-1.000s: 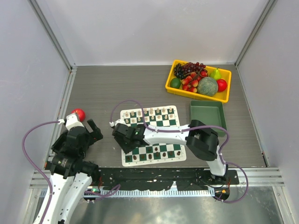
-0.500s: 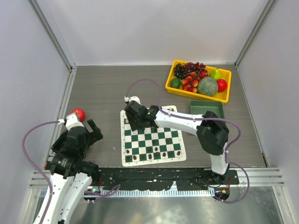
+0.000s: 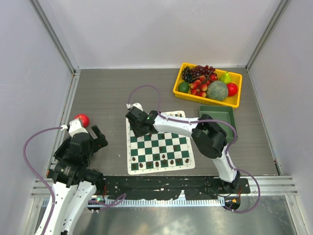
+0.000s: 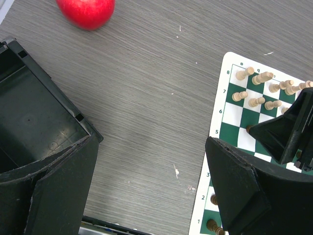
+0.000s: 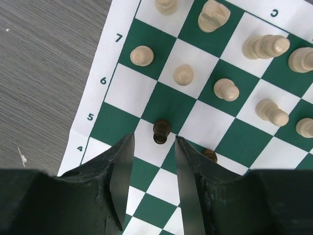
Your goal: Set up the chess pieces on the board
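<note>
Hovering low over the far left part of the board (image 3: pixel 168 142), my right gripper (image 5: pixel 154 139) was released, its two fingers (image 5: pixel 122 181) parted with a clear gap and nothing held between them. A dark pawn (image 5: pixel 161 132) stood upright on a white square in row 5, right at the mouth of that gap; as far as I could see, neither fingertip touched it. A second dark piece (image 5: pixel 209 155) sat just beside my right finger, partly hidden by it. Ahead of the pawn, the cream pieces (image 5: pixel 183 74) stood on rows 7 and 8, all upright. From above, more dark pieces (image 3: pixel 161 159) showed on the board's near rows. My left gripper (image 4: pixel 151 147) was also released, its jaws wide apart and grasping nothing, over the bare grey table (image 3: pixel 107 98) between a red apple (image 4: pixel 85 10) and the board's left edge. At the far right of the table sat a yellow bin (image 3: pixel 205 100) of fruit, with a plain green bin (image 3: pixel 220 113) just in front of it, beside the board's far right corner.
</note>
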